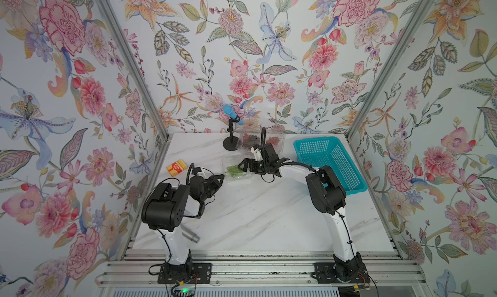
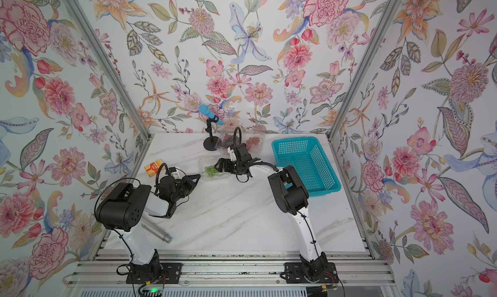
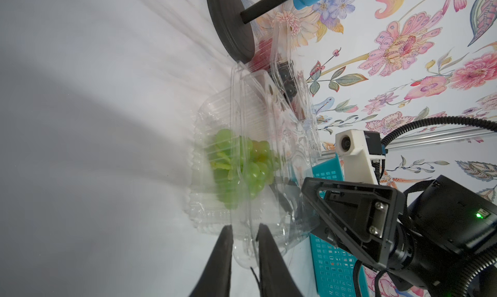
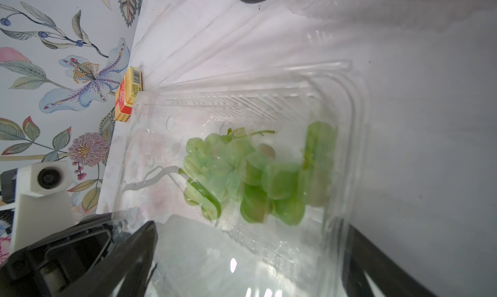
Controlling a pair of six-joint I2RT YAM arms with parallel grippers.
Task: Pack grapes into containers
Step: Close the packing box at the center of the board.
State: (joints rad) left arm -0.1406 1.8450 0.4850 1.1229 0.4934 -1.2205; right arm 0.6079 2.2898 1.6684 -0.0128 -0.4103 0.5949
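A green bunch of grapes point(image 1: 234, 170) point(image 4: 250, 174) lies inside a clear clamshell container point(image 1: 242, 177) point(image 3: 215, 115) at mid-table. My left gripper point(image 1: 222, 176) point(image 3: 243, 227) is part open at a clear plastic flap at that container's left edge. From the right, my right gripper point(image 1: 240, 167) point(image 4: 250, 228) stands open, one finger on either side of the container's end. I cannot tell whether the lid is fully down. Two more clear containers stand at the back. One holds dark grapes point(image 1: 248, 140), the other red grapes point(image 1: 274, 141).
A teal perforated basket point(image 1: 329, 163) stands at the right. A black stand point(image 1: 231, 143) with a blue microphone is beside the back containers. An orange box point(image 1: 176, 167) lies at the left wall, and a metal cylinder point(image 1: 191, 236) near the left arm's base.
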